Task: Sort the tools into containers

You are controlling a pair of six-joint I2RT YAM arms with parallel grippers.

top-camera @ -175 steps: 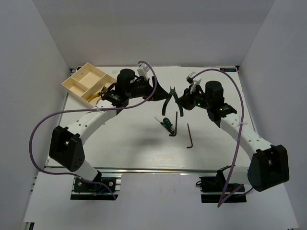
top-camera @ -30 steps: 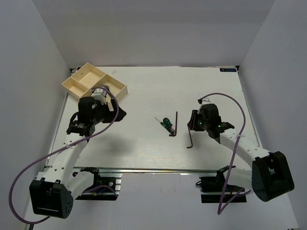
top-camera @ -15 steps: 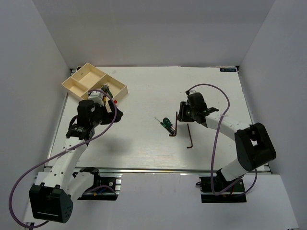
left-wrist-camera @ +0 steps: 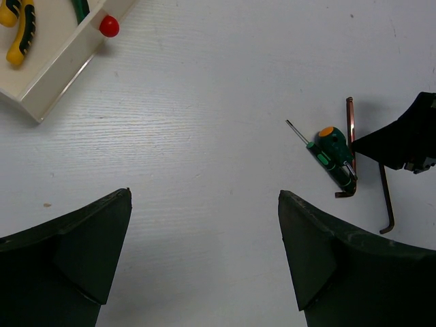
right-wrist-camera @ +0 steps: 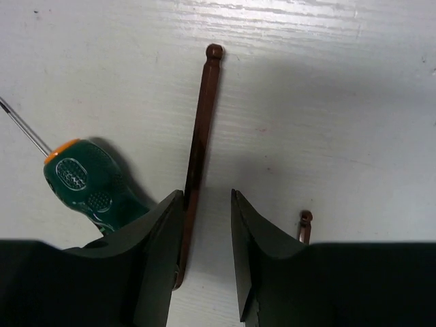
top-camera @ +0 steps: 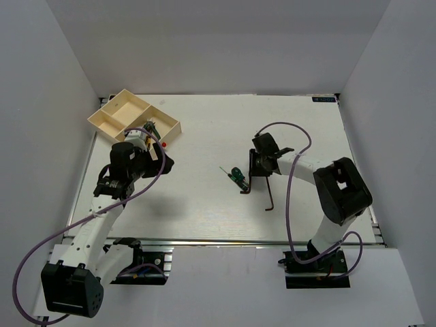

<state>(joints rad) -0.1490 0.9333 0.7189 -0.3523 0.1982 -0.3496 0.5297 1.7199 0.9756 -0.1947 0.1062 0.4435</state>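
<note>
Nearest the arm bases, the second hex key (top-camera: 268,195), dark and L-shaped, is lying on the white tabletop (top-camera: 197,204) with its bent end toward the bases, just beside the right end effector (right-wrist-camera: 206,197) and untouched. That end effector is hovering low with its fingers slightly spread, straddling the long shaft of the first hex key (right-wrist-camera: 201,116). The dark brownish, ball-tipped shaft is running between them, hugging one finger (right-wrist-camera: 153,259), with a gap on the other side, so it is not pinched. Two green-handled screwdrivers, a stubby one with an orange cap and a slim one with a thin shaft, are lying just beside that key, partly under the same finger. The left end effector (left-wrist-camera: 204,197) is hanging well apart from these tools, fingers spread wide, gripping nothing. Farthest, the cream tray (left-wrist-camera: 58,71) is sitting at the far-left corner, holding yellow-handled pliers (left-wrist-camera: 16,30) and a green-handled tool (left-wrist-camera: 80,8); a red knob (left-wrist-camera: 108,26) is sitting just beside its outer wall.
</note>
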